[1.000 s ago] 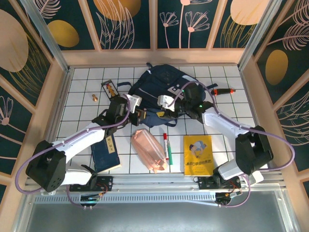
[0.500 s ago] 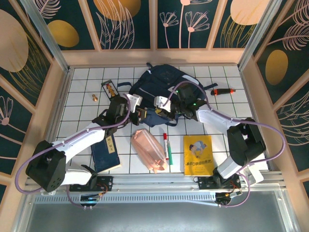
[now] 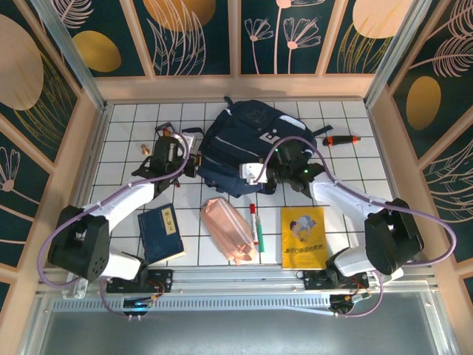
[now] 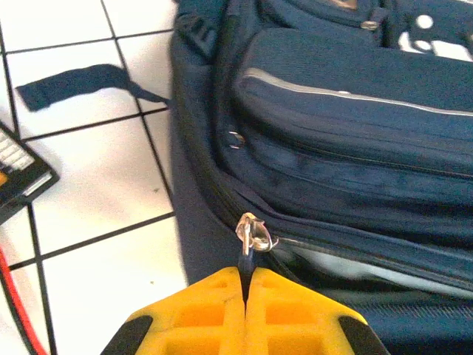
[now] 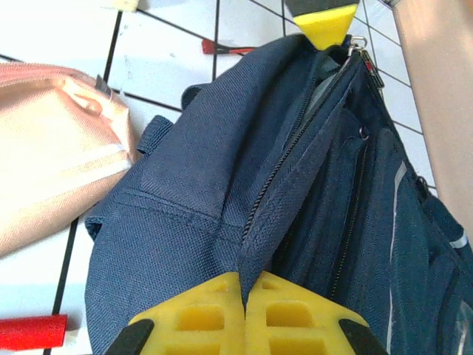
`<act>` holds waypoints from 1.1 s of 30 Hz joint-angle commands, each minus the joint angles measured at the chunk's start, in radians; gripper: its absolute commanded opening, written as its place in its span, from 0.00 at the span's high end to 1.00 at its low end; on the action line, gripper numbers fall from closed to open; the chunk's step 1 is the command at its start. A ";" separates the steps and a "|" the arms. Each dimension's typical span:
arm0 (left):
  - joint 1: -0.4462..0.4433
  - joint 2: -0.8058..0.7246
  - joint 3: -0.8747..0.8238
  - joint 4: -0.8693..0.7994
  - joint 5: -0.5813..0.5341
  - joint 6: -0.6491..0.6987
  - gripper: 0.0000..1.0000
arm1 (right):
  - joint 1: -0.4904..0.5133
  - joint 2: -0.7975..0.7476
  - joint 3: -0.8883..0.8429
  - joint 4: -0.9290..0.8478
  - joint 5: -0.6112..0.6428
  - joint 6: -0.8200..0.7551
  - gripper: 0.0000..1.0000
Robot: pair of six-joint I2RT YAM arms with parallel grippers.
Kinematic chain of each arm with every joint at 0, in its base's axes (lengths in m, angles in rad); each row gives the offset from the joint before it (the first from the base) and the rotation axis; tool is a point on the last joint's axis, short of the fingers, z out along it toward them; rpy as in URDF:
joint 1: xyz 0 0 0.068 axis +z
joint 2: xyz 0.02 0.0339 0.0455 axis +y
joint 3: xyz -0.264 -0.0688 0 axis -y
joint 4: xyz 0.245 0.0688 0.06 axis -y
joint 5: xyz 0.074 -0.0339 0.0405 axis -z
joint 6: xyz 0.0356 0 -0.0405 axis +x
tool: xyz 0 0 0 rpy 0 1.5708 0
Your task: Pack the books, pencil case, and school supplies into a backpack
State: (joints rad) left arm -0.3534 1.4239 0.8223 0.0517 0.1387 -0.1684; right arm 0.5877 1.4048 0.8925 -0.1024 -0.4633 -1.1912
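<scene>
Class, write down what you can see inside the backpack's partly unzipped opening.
A strip of pale lining shows inside the backpack; its navy fabric covers the rest, so any contents are hidden.

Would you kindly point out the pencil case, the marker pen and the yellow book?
pencil case (image 3: 230,231): top external view, fabric middle.
marker pen (image 3: 255,224): top external view, white middle.
yellow book (image 3: 304,237): top external view, cover centre.
</scene>
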 commanded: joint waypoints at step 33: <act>0.090 0.068 0.038 -0.140 0.137 -0.307 0.33 | 0.189 0.201 -0.007 0.214 0.293 0.504 0.54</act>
State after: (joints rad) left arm -0.2756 1.4590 0.8253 -0.0727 0.2169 -0.4252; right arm 0.7807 1.5642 0.8490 0.1226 -0.2256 -0.7048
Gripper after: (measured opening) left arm 0.668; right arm 0.499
